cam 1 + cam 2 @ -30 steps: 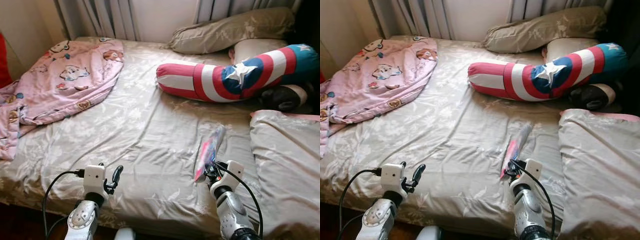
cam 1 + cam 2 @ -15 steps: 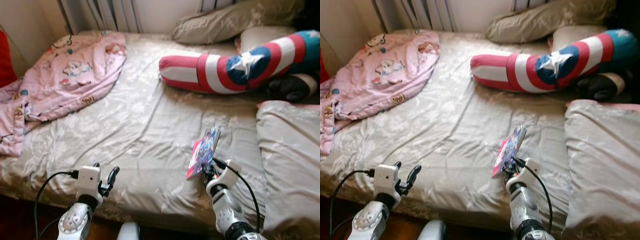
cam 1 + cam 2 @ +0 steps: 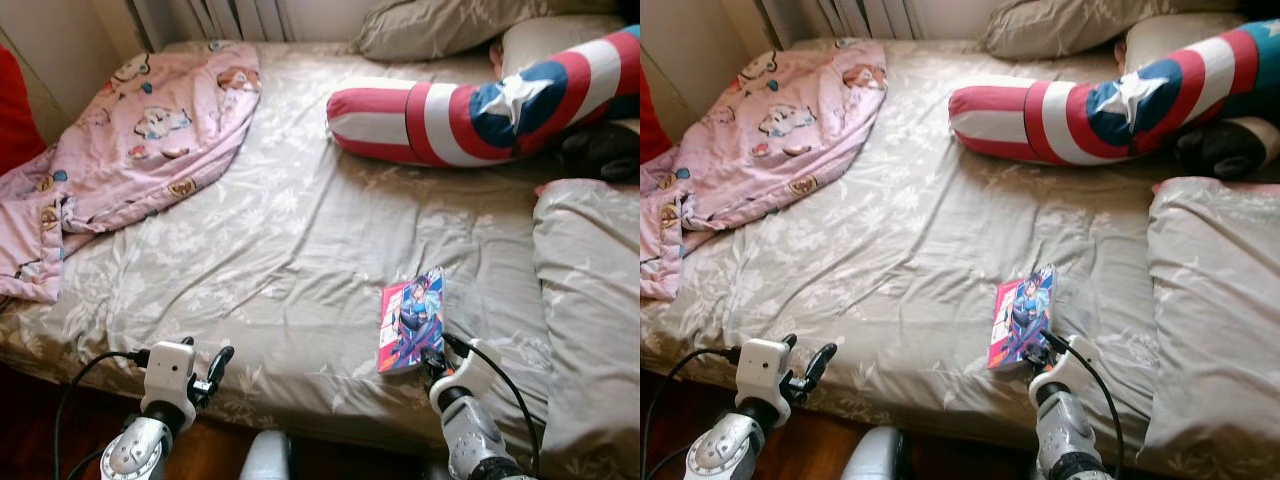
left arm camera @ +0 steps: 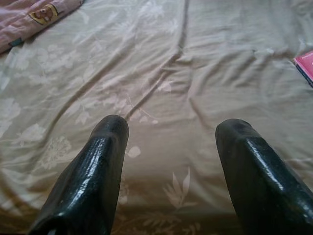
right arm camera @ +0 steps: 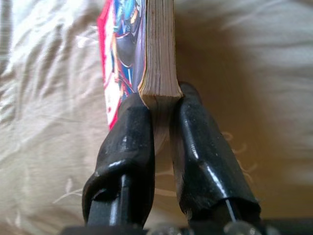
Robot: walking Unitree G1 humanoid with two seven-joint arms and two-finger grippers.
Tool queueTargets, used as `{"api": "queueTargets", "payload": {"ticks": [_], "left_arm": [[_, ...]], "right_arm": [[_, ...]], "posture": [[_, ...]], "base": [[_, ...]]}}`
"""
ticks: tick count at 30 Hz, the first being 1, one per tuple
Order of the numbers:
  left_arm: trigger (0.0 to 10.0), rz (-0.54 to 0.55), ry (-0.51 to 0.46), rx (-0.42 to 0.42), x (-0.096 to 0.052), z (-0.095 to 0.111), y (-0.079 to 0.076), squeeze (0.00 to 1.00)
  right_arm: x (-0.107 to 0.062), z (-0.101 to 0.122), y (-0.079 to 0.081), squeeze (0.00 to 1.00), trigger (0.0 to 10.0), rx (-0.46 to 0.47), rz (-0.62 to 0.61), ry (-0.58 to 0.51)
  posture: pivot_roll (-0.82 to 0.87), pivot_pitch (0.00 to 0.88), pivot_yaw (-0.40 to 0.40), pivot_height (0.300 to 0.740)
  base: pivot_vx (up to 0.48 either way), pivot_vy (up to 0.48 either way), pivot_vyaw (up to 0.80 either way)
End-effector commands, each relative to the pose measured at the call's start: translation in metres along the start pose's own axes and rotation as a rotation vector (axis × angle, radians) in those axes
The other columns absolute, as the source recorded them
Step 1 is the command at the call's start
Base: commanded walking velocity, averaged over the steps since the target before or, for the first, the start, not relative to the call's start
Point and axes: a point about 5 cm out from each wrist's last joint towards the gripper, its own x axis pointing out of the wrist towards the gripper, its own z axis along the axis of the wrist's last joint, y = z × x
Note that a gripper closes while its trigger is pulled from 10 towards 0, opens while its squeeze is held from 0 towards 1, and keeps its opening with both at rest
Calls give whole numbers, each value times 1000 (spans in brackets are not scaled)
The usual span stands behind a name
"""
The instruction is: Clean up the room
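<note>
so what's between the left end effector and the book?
Nothing but bare, wrinkled bedsheet. The eye views show that stretch between the open left end effector and the book, which the right end effector clamps.

I'm looking down at home bedroom. Bed (image 3: 280, 240) in beige floral sheet, rumpled. Pink cartoon-print blanket (image 3: 130, 150) bunched at one side. Matching pillows (image 3: 440, 25) at far end, red-white-blue star bolster cushion (image 3: 480, 110) beside them. Curtain folds (image 3: 220, 15) hang behind bed.
</note>
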Motion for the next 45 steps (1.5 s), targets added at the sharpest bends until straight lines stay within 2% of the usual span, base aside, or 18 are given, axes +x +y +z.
{"api": "queueTargets", "payload": {"ticks": [1, 13, 26, 35, 43, 44, 45], "left_arm": [[10000, -10, 42, 4, -5, -5, 0, 0], [10000, -1, 68, 3, -11, -7, 0, 0], [10000, -2, 81, 8, -12, -8, 0, 0], [10000, -3, 95, 16, -15, -10, 0, 0], [10000, -11, 100, 26, -16, -10, 0, 0], [10000, -13, 100, 29, -16, -10, 0, 0], [10000, -14, 100, 31, -16, -10, 0, 0]], "right_arm": [[-5, -13, -8, 0, 10000, 1, -43, 44], [-11, -16, -23, 0, 10000, -22, -111, 61], [-13, -19, -26, 0, 10000, -17, -130, 66], [-15, -24, -28, 0, 10000, 91, -166, 77], [-15, -27, -26, 0, 10000, 85, -159, 91], [-15, -27, -26, 67, 10000, 87, -158, 91], [-15, -28, -26, 263, 10000, 87, -157, 92]], "posture": [[223, 236, 106, 661], [226, 246, 102, 661], [229, 250, 102, 661], [233, 251, 98, 661], [234, 251, 97, 661], [238, 256, 96, 661], [238, 256, 96, 661]], "base": [[0, 0, 0], [0, 0, 0], [0, 0, 0], [0, 0, 0], [0, 0, 0], [0, 0, 0], [0, 0, 0]]}}
